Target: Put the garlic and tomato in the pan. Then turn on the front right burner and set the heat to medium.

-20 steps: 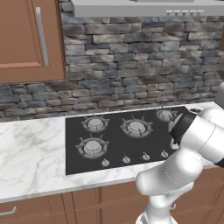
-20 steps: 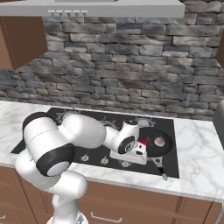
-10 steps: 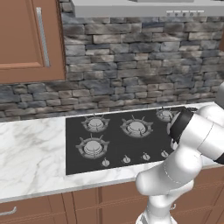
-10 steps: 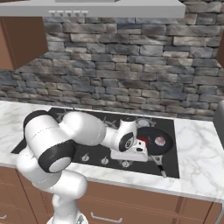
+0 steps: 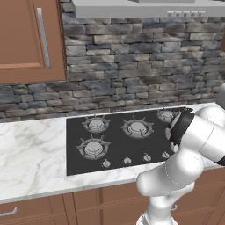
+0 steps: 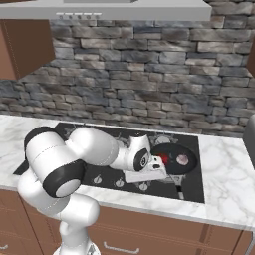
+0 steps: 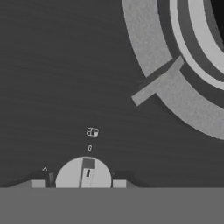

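The black pan [image 6: 175, 151] sits on the front right burner of the cooktop [image 6: 74, 133]. Inside it lies the pale garlic [image 6: 183, 159], with the red tomato [image 6: 158, 160] peeking out behind my hand. My gripper [image 7: 78, 183] is down at the stove's front edge, open around a round silver knob [image 7: 87, 171], one dark fingertip [image 7: 37, 183] at each side of it. In the right base view the white hand [image 6: 145, 174] covers that knob, just left of the pan's handle.
A burner ring [image 7: 192, 87] with a grate arm curves past the top right of the hand view. Other knobs [image 6: 119, 183] line the cooktop's front. Marble counter [image 5: 30, 154] lies to the left, a stone wall behind, and a wooden cabinet [image 5: 26, 39] above left.
The hand has shifted only slightly at the knob row. The pan has turned a little, its handle swinging left.
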Motion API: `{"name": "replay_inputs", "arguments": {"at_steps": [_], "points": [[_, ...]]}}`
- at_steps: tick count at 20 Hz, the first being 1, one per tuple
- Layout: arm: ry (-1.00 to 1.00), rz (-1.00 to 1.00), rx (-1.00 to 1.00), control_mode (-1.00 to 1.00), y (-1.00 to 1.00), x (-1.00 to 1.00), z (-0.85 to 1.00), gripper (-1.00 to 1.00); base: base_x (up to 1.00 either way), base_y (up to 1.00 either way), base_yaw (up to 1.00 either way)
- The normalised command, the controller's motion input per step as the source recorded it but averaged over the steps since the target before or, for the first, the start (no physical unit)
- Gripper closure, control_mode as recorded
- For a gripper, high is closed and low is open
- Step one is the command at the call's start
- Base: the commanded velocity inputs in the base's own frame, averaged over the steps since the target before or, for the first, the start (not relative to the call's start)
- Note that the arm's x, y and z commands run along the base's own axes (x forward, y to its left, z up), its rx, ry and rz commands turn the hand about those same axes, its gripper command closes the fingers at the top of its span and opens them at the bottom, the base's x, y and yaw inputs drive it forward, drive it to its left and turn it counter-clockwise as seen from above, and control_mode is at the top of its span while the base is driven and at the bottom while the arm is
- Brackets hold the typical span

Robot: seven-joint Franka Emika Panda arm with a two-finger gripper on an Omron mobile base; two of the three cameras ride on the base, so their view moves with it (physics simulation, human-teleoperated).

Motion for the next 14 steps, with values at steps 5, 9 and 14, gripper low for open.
{"name": "replay_inputs", "arguments": {"at_steps": [5, 9, 14], "points": [[-0.03, 0.32, -0.11, -1.0, -0.03, -0.08, -0.52, 1.0, 0.0, 0.0, 0.0], [0.0, 0.45, -0.11, -1.0, -0.08, -0.19, -0.72, 1.0, 0.0, 0.0, 0.0], [-0.05, 0.63, -0.11, -1.0, -0.13, -0.25, -0.89, 1.0, 0.0, 0.0, 0.0]]}}
